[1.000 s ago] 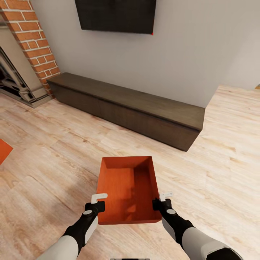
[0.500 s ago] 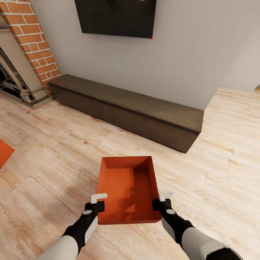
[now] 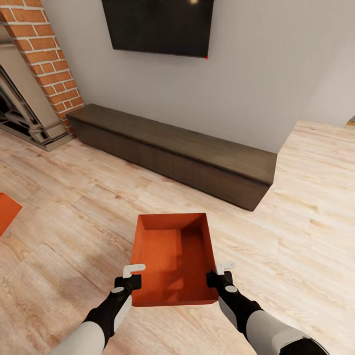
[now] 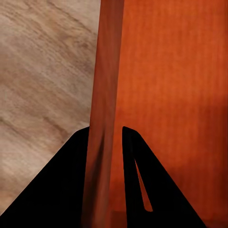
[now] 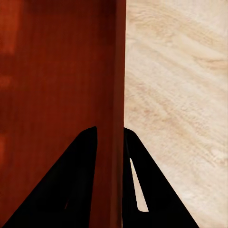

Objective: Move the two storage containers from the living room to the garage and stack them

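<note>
storage container (image 3: 173, 256) hangs between left end effector (image 3: 132, 274) and right end effector (image 3: 221, 273), both clamping its walls.

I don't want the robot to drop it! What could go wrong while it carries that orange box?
The orange-red plastic tub is held only by its thin side walls, left gripper and right gripper each pinching one, so it might slip or tilt. The long dark-brown bench lies ahead; driving forward could bump it.

Two black-and-white robot arms reach forward from 6 o'clock. The left gripper (image 3: 134, 274) pinches the left wall of an orange-red storage container (image 3: 172, 251), one finger each side. The right gripper (image 3: 220, 274) pinches the right wall the same way, wrists level.
</note>
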Robot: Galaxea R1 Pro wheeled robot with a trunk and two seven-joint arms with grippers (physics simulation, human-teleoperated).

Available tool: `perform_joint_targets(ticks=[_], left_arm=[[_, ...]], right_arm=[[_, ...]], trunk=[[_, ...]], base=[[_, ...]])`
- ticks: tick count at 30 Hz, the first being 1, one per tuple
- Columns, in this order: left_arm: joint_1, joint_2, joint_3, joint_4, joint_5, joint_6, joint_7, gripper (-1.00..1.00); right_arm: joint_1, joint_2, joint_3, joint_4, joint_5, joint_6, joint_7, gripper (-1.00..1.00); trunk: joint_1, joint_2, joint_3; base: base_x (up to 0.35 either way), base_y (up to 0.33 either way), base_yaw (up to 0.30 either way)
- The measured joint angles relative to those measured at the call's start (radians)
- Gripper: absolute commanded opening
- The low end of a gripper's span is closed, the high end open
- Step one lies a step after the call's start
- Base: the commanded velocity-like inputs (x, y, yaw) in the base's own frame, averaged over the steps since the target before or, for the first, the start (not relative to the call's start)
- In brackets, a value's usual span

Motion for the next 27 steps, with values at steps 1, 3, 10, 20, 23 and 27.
perform_joint_targets(ticks=[1,3,10,20,23,27], left_arm=[[0.0,0.001,0.0,0.0,0.0,0.0,-0.001,-1.0],[0.0,-0.003,-0.001,-0.001,-0.001,0.0,0.004,-1.0],[0.0,-0.003,-0.001,-0.006,-0.008,-0.001,0.002,-1.0],[-0.001,0.004,0.0,-0.011,-0.012,-0.001,-0.009,-1.0],[-0.001,0.004,0.0,-0.011,-0.011,-0.001,-0.009,-1.0],[-0.001,0.004,0.0,-0.011,-0.011,-0.001,-0.009,-1.0]], right_arm=[[0.0,0.0,0.001,0.0,0.0,0.0,-0.001,-1.0],[0.0,-0.003,0.0,0.0,-0.001,-0.002,0.006,-1.0],[0.0,-0.003,0.005,0.004,-0.013,-0.017,0.004,-1.0],[0.001,0.003,0.01,0.006,-0.021,-0.027,-0.005,-1.0],[0.001,0.003,0.01,0.006,-0.021,-0.027,-0.005,-1.0],[0.001,0.003,0.01,0.006,-0.022,-0.027,-0.005,-1.0]], trunk=[[-0.004,0.007,0.003],[-0.012,0.021,0.009],[-0.038,0.07,0.031],[-0.077,0.14,0.066],[-0.088,0.161,0.079],[-0.104,0.189,0.098]], base=[[0.0,0.0,0.0],[0.0,0.0,0.0],[0.0,0.0,0.0],[0.0,0.0,0.0],[0.0,0.0,0.0],[0.0,0.0,0.0]])
